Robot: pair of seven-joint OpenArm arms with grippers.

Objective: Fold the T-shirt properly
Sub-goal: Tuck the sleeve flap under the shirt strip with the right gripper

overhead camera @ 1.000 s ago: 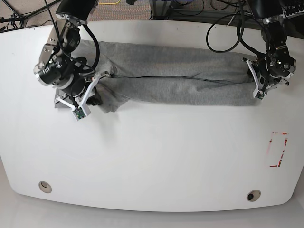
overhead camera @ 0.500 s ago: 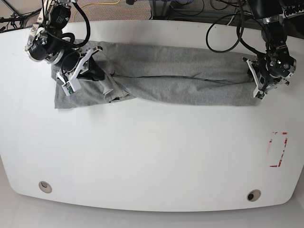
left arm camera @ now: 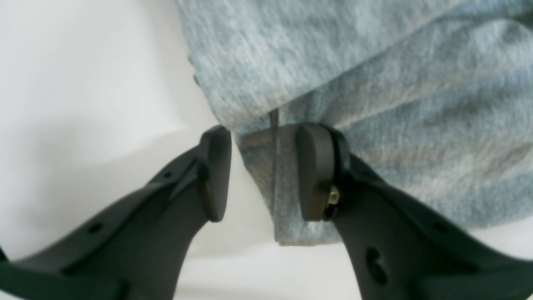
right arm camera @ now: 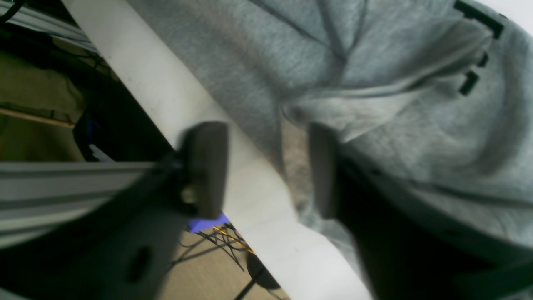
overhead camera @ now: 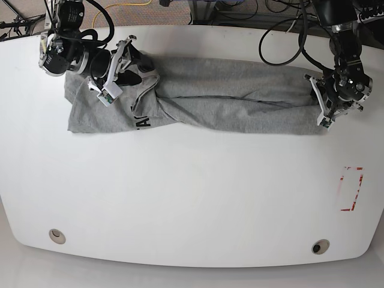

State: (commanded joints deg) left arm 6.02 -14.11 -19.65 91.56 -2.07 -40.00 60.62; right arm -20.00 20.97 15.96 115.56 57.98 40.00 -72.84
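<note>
Shirt (overhead camera: 228, 99) lies as a long grey band across the far half of the table (overhead camera: 192, 198), folded lengthwise already, creased along its middle. At the end by the right arm it spreads wider, and some black lettering shows there near the fold.

Right gripper (overhead camera: 117, 69) is over that wide end, close to the table's far edge. In its wrist view the jaws stand apart with a gap between them; one finger (right arm camera: 322, 171) is against bunched cloth, the other over bare table. Nothing pinched that I can see. Cloth here is rumpled, with a thick ridge of fabric just ahead of the jaws.

Left gripper (overhead camera: 330, 111) sits at the opposite end, at the hem corner. Jaws partly parted, layered shirt edge between them; one finger (left arm camera: 314, 171) touches the cloth, the other stands off. Not clamped, by the look of it.

Judgement: mid-fold, the lengthwise step mostly laid but untidy at the right arm's end. Next move likely calls for both grippers to close on their ends, pull the band taut and flatten the bunched part before any crosswise fold.
</note>
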